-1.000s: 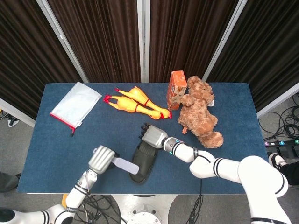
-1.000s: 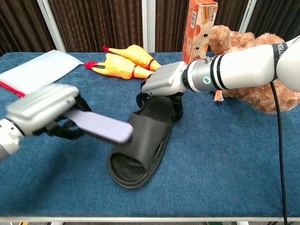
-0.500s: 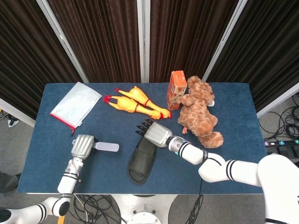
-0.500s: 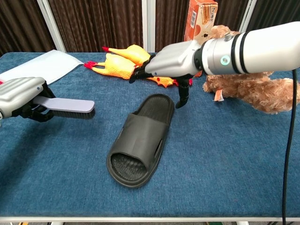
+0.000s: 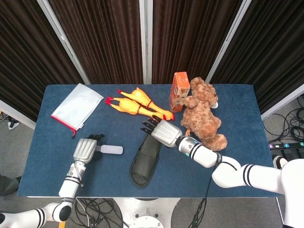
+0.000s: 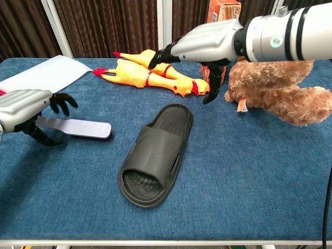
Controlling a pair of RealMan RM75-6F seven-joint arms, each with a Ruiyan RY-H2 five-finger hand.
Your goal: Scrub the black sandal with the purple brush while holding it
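Sandal [image 6: 155, 155] unheld, right hand [image 6: 207, 45] spread — left hand [image 6: 23, 106] fingers apart beside brush [image 6: 75, 127].

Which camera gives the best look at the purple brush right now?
The chest view: the purple brush lies flat on the table, large and side-on, its handle end at the left hand. The head view shows it from above, small, its handle end under that hand.

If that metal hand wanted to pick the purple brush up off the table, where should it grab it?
Probably by the narrow handle end, which lies right beside the left hand. The purple brush lies flat on the table, its broad head pointing toward the black sandal, so coming down from above and pinching the handle's long edges looks easiest.
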